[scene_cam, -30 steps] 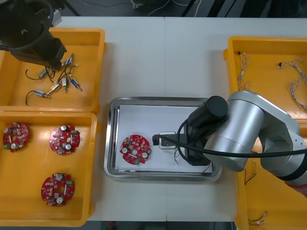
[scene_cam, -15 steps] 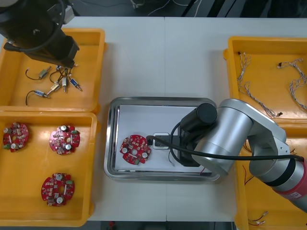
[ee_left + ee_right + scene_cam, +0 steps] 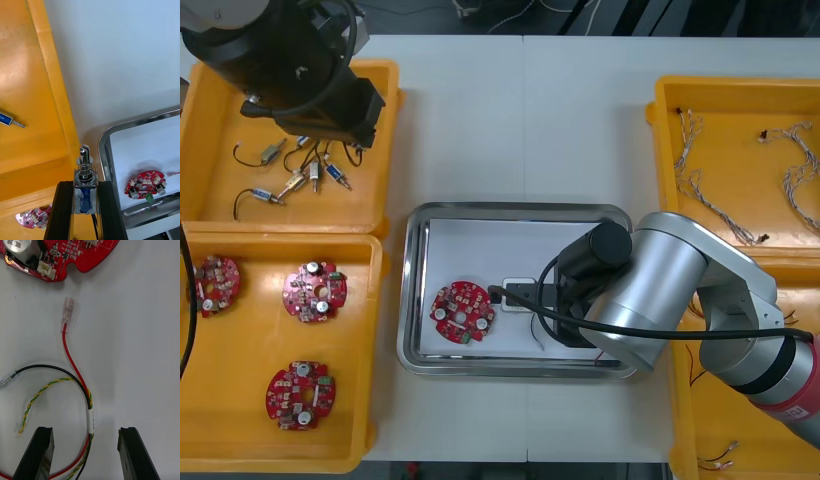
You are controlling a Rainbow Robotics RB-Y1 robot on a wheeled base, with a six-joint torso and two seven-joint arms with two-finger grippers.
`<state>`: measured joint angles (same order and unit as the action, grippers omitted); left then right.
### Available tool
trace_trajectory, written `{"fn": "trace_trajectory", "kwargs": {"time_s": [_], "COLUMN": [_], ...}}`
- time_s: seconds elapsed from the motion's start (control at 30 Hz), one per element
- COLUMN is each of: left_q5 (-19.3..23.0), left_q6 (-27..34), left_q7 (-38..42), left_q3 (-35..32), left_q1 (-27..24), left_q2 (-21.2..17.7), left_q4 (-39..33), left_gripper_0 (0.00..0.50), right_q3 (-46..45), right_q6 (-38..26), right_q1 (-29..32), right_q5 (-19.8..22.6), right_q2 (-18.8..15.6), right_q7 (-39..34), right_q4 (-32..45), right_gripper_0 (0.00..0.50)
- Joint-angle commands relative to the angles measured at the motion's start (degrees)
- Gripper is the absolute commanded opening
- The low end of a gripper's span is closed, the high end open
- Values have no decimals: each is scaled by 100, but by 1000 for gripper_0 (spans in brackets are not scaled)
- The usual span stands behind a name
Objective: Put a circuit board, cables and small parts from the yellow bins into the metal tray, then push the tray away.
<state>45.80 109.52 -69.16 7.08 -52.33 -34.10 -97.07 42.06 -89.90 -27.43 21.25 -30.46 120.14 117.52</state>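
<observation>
The silver right arm (image 3: 660, 300) lies across the near right corner of the shiny metal tray (image 3: 415, 330) and covers part of the near right yellow bin (image 3: 683, 430). The black left arm (image 3: 290, 60) hangs over the far left yellow bin (image 3: 392, 150) and hides some of its contents. Four yellow bins stand on the light desk (image 3: 520, 110), two at each side, with the tray between them. The tray's white floor carries one round red circuit board (image 3: 462, 312) and one cable of red, black and twisted yellow strands (image 3: 90, 419), the two apart. The right gripper (image 3: 86, 431) stands wide open low over that floor, the cable running between its fingers without touching them. The left gripper (image 3: 85, 187) is clamped on a small silver metal part with a blue middle (image 3: 85, 176), held upright over the bin's wall. At least five loose small metal parts (image 3: 292, 183) lie in the far left bin, three more round red boards (image 3: 313, 293) in the near left bin (image 3: 370, 350), and pale twisted cables (image 3: 798, 180) in the far right bin (image 3: 660, 110).
</observation>
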Motion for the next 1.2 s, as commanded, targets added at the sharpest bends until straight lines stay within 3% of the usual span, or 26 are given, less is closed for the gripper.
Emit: {"fn": "trace_trajectory", "kwargs": {"time_s": [0.03,0.33,0.53,0.97,1.2], "left_q5": [-97,-106,-89,-141,-212], "left_q6": [48,48,48,48,48], "left_q7": [588,720,772,1045,1686], "left_q3": [-128,-4,-4,259,769], "left_q1": [65,65,73,117,284], "left_q2": [184,184,184,255,290], "left_q4": [-260,-295,-304,-559,-998], "left_gripper_0": [0,0,0,0,0], "right_q3": [-119,-849,-1613,-3002,-3740], "right_q6": [-124,-1003,-1970,-2010,-2010], "right_q1": [53,-8,-157,-553,-553], "right_q5": [-16,362,661,1083,1619], "right_q2": [23,23,32,-56,-452], "right_q7": [123,-17,-140,-395,-1213], "right_q4": [360,1071,1528,1652,1652], "right_gripper_0": [500,500,500,500,500]}}
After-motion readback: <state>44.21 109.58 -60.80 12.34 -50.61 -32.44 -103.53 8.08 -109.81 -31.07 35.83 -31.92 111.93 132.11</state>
